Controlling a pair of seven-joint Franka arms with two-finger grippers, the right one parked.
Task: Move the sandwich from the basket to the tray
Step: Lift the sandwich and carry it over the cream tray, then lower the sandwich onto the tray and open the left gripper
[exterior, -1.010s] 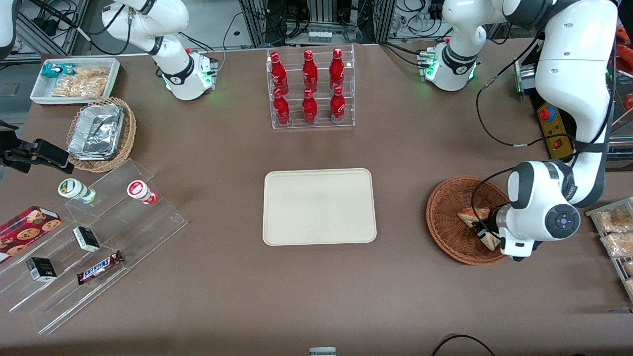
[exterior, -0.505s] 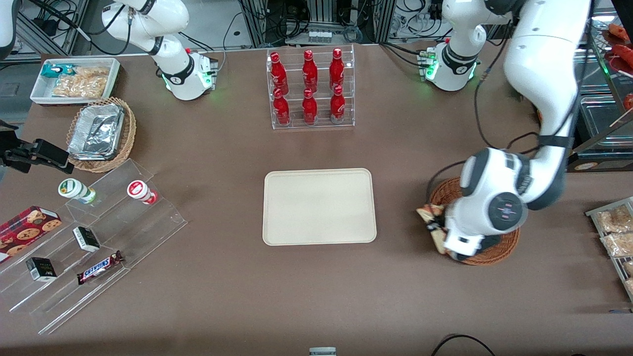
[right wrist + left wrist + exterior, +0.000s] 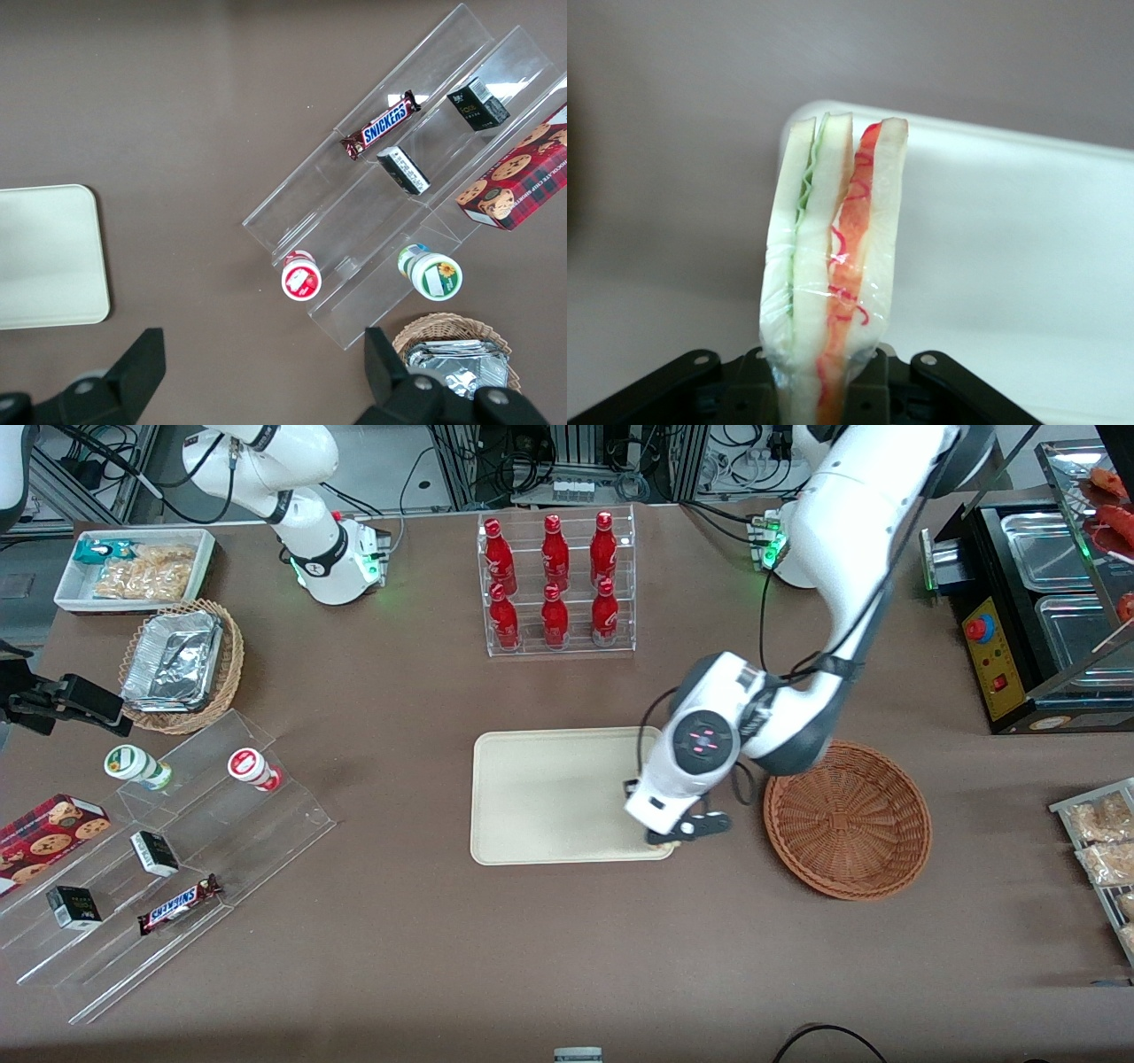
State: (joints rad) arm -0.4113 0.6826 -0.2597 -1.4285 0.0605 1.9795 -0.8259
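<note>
My gripper point(image 3: 678, 833) hangs over the corner of the cream tray point(image 3: 567, 797) that lies closest to the round reddish-brown basket point(image 3: 846, 819). The wrist view shows the gripper point(image 3: 824, 382) shut on the sandwich point(image 3: 833, 266). It is a clear-wrapped wedge standing on edge, with green and red filling between pale bread, above the tray's rim point(image 3: 983, 142). From the front the hand hides the sandwich. Nothing lies in the basket.
A clear rack of red bottles point(image 3: 556, 584) stands farther from the front camera than the tray. Toward the parked arm's end are acrylic steps with snacks point(image 3: 177, 850), a tan basket of foil trays point(image 3: 182, 664) and a white bin point(image 3: 133, 567). A black appliance point(image 3: 1036, 602) and packets point(image 3: 1099, 841) sit at the working arm's end.
The gripper has lifted the sandwich out of the basket and carried it sideways to the tray's near corner. The basket now holds nothing.
</note>
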